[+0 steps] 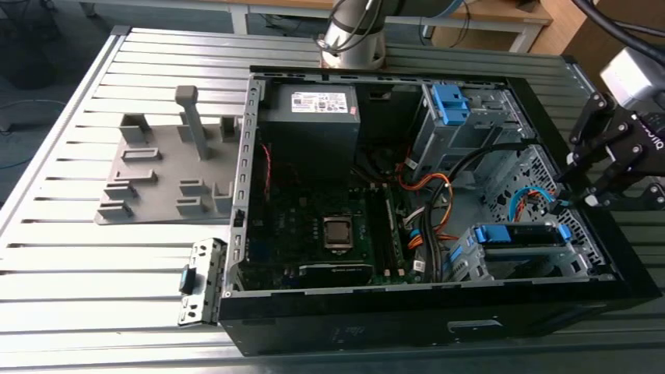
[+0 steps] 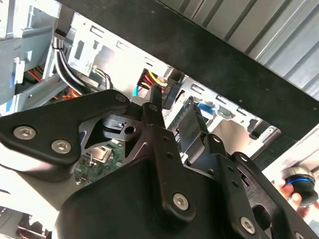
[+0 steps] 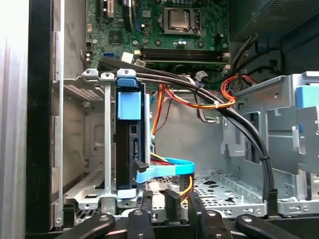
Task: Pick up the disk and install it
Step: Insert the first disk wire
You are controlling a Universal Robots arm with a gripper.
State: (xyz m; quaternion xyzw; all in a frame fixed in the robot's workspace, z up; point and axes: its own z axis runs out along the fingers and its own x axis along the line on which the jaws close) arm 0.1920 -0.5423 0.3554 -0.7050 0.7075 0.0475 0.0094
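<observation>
The black multi-link gripper [image 1: 594, 195] hangs at the right edge of the exterior view, just above the right-hand wall of the open black computer case [image 1: 343, 331] that lies on its side on the ribbed aluminium table [image 1: 93, 265]. Its linkage angles down and inward, fingertips pointing toward the case's interior. Those fingers are partly open; nothing shows between them.

Down in the lower right of the exterior view, the disk [image 1: 519, 234], a flat black hard drive with blue plastic bracket tabs at its ends, sits in the grey metal drive cage [image 1: 473, 261] near the case's front corner. In the first wrist view the disk [image 3: 128, 144] stands on edge inside that cage, a blue tab on its upper end and a flat light-blue data cable [image 3: 167, 169] curving off its near end. The gripper is near the disk but apart from it.

At the left of the exterior view, a grey plastic fixture block with upright posts [image 1: 167, 179] rests on the table, well apart from the arm.
</observation>
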